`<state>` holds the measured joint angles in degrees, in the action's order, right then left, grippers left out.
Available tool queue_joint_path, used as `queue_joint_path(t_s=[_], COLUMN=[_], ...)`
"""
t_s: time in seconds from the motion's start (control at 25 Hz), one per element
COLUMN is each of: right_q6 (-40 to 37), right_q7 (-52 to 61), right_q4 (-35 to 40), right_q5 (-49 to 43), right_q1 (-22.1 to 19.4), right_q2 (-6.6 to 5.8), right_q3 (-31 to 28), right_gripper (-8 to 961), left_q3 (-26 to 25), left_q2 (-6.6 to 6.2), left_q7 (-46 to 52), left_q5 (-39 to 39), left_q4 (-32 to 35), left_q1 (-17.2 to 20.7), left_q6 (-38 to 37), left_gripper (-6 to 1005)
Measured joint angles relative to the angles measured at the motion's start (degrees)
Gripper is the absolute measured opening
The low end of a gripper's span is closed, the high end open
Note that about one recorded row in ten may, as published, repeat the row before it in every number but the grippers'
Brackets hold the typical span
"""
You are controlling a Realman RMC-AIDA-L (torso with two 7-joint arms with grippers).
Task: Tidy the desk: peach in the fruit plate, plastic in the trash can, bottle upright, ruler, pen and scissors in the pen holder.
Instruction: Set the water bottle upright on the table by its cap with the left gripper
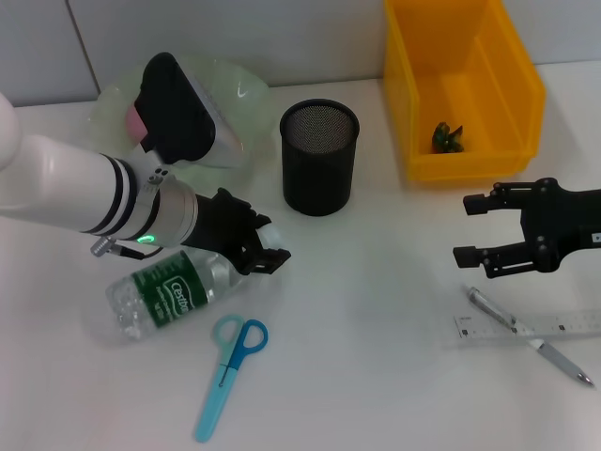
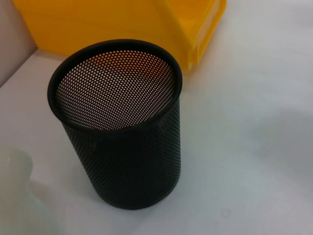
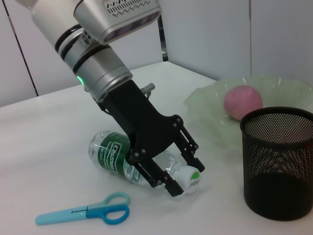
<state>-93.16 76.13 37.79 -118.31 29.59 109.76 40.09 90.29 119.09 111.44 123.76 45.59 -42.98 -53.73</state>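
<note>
A clear bottle (image 1: 169, 291) with a green label lies on its side at the left. My left gripper (image 1: 265, 252) is closing on its neck, just behind the white cap, and the right wrist view shows this gripper (image 3: 183, 176) on the bottle (image 3: 110, 154). Blue scissors (image 1: 228, 371) lie in front of the bottle. The black mesh pen holder (image 1: 319, 155) stands upright at centre back. A pink peach (image 1: 137, 120) sits in the pale green fruit plate (image 1: 239, 89), partly hidden by my left arm. My right gripper (image 1: 474, 228) hovers open above the pen (image 1: 488, 303) and the ruler (image 1: 573, 322). Green plastic (image 1: 447, 138) lies in the yellow trash can (image 1: 470, 164).
The pen crosses over the ruler at the right front. In the left wrist view, the pen holder (image 2: 122, 127) stands close to the yellow trash can (image 2: 122, 19). White table surface lies between the pen holder and my right gripper.
</note>
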Motion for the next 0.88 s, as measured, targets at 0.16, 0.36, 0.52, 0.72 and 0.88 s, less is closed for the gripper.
queue_joint_path(t_s=[0.16, 0.36, 0.52, 0.72, 0.88], right_q6=[0.04, 0.12, 0.2, 0.72, 0.86], right_q7=[0.01, 0.02, 0.04, 0.16, 0.23], right_q4=[0.0, 0.0, -0.02, -0.03, -0.02], right_q5=[0.0, 0.0, 0.0, -0.66, -0.71], right_q1=[0.03, 0.27, 0.39, 0.55, 0.6], right_q2=[0.01, 0.01, -0.04, 0.11, 0.11], right_q3=[-0.01, -0.01, -0.01, -0.04, 0.05], right_gripper=[827, 826, 826, 826, 826], left_q3=[0.54, 1.77, 2.13, 2.16, 2.16], left_q2=[0.0, 0.0, 0.0, 0.0, 0.0], left_q7=[-0.03, -0.52, -0.72, -1.4, -1.49], left_q5=[-0.01, -0.01, -0.01, -0.17, -0.23], left_q4=[-0.12, 0.06, 0.19, 0.4, 0.49], left_q1=[0.0, 0.0, -0.39, -0.52, -0.54], left_q6=[0.68, 1.04, 1.02, 0.8, 0.59], left_gripper=[541, 527, 469, 427, 430])
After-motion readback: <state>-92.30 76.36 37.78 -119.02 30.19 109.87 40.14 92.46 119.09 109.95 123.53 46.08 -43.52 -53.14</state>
